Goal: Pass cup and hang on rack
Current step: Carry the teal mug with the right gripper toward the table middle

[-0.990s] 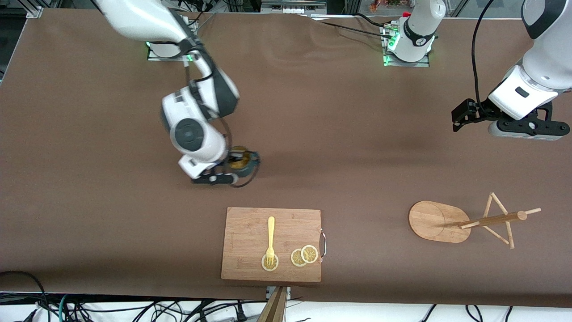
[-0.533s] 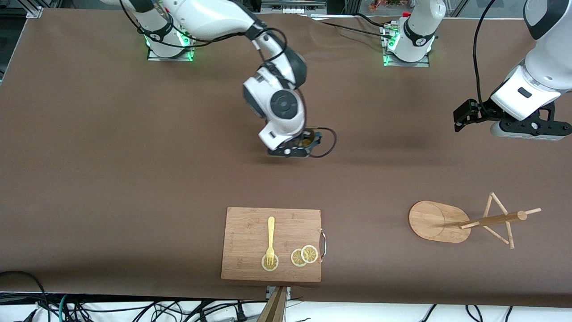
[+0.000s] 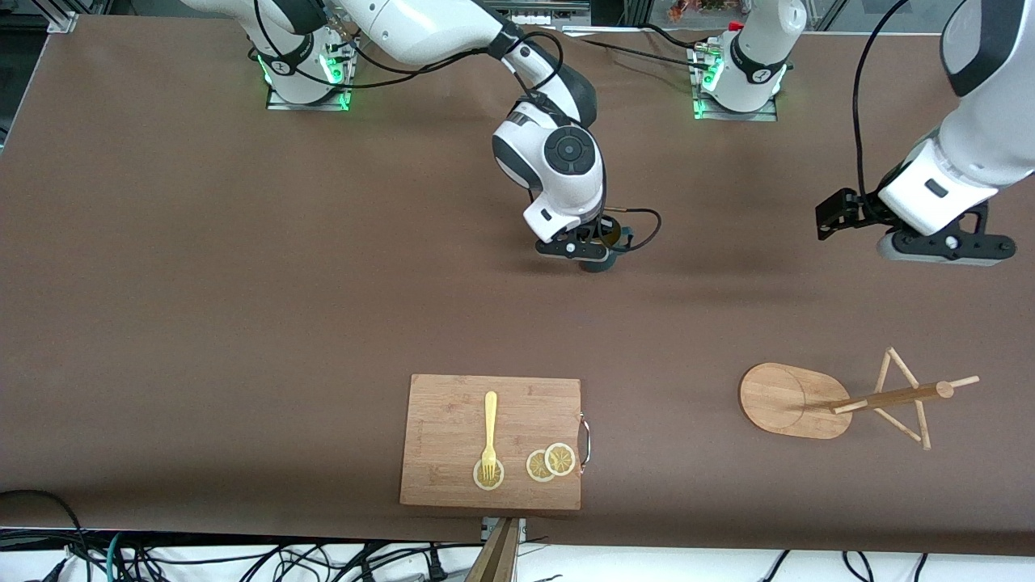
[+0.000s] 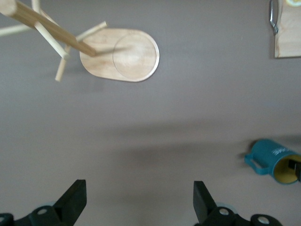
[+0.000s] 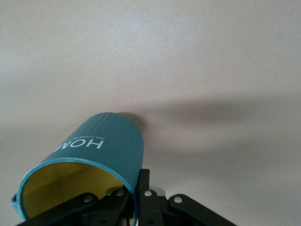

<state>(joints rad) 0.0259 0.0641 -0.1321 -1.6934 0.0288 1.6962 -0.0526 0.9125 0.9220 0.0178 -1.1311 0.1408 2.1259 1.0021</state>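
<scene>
Since a second ago the right gripper carried the cup toward the left arm's end of the desk.

One cup, teal and ribbed with yellow inside, hangs tilted over the desk middle, rim clamped in the right gripper. Left gripper waits with fingers spread wide, over bare desk. One rack, one cutting board with one fork, three lemon slices.
</scene>
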